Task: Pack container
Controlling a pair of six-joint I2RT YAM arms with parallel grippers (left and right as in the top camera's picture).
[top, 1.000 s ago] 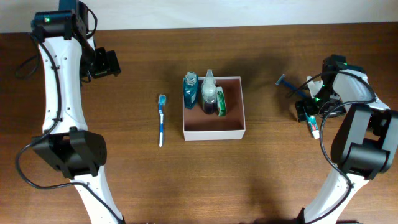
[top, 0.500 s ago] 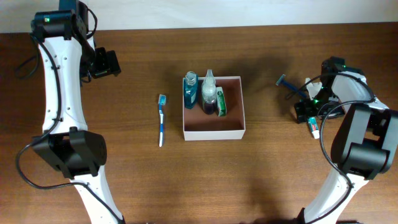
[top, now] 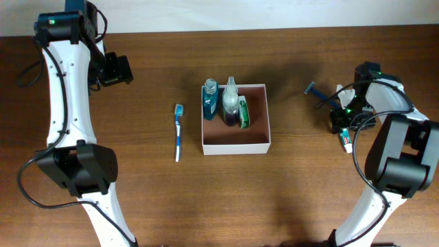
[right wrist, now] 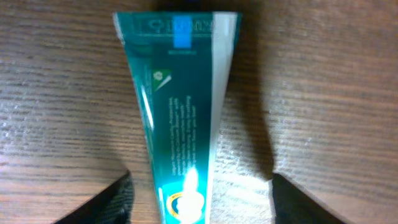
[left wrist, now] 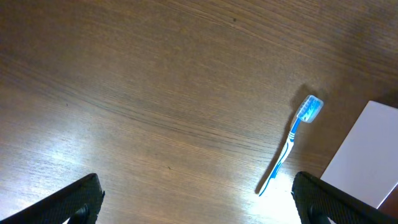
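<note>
Nearest to us, in the right wrist view, the right gripper stands astride a toothpaste tube lying flat on the wooden table; its jaws are part-way open, one on each side, with a strip of wood showing between each finger and the tube, so it grips nothing yet; the tube is teal with a white edge and a blue square near its crimped end, and its fine print is too blurred for us to read; a blue razor lies just beyond; further across, at the middle of the table, sits the container, open-topped, with a blue bottle, a clear bottle and a green-and-white packet crowded into its far left corner and most of its floor bare; we judge it a light, thin-walled box, stiff enough to keep its shape but apt to slide on the smooth wood if nudged, best pinched by one wall at the rim; beyond it a blue toothbrush lies on the wood, near but apart; farthest, the left gripper hangs wide open and empty.
</note>
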